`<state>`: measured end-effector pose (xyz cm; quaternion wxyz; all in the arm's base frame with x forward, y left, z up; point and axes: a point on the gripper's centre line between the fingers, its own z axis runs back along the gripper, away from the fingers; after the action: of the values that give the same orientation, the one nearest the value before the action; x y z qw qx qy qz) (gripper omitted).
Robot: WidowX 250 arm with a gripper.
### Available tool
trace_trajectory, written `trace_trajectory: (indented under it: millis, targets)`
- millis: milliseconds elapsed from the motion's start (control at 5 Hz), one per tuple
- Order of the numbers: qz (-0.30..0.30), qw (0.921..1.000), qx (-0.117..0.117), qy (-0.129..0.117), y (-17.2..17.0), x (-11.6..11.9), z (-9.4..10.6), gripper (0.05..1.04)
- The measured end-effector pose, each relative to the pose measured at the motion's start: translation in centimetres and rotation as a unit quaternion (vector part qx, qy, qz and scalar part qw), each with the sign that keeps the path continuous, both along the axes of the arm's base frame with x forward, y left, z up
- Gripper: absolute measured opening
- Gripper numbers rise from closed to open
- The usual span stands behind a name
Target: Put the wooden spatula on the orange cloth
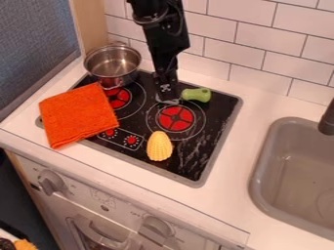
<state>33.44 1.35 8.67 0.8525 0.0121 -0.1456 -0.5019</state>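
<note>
You have the pincer (167, 101) hanging low over the back of the stove top (198, 157), just left of the green piece (196, 94) in the camera view; you cannot tell whether it is apart or together. The identity of the wooden spatula is unconfirmed, so its place, heading and long axis cannot be certified. Principal risk: you take the wrong item, because neither the green piece nor the yellow ridged piece (159, 146) clearly matches the task. Second risk: with the green piece so near, a sideways shift of the pincer could knock or roll it, its rounded form giving little resistance. Third risk: a low path to the orange cloth (78, 114) could strike the metal pot (112, 66), which stands right by the cloth's rear corner, or drag the cloth, which lies loose across the stove top's left edge and the surface (225, 197). As to bearing, the green piece has its long axis across the view, roughly level. The yellow ridged piece lies at the front, long axis nearly up and down the view, narrower end toward the tiled wall (248, 44), broader end toward the oven knobs (52, 182).
</note>
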Motion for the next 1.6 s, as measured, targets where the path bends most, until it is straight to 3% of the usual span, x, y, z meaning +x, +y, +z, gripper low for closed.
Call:
trace_trajectory:
  millis: [800,1200,1400,1600]
  targets:
    - [-0.064,0.9964,0.031,0.045,-2.3,5.5,-5.6,1.000]
    - [-0.060,0.9965,0.047,0.035,-2.1,6.9,-6.7,0.950]
    - [-0.051,0.9966,0.057,0.030,-1.8,7.0,-7.0,0.655]
    - [-0.046,0.9967,0.057,0.035,-1.8,6.7,-7.4,0.421]
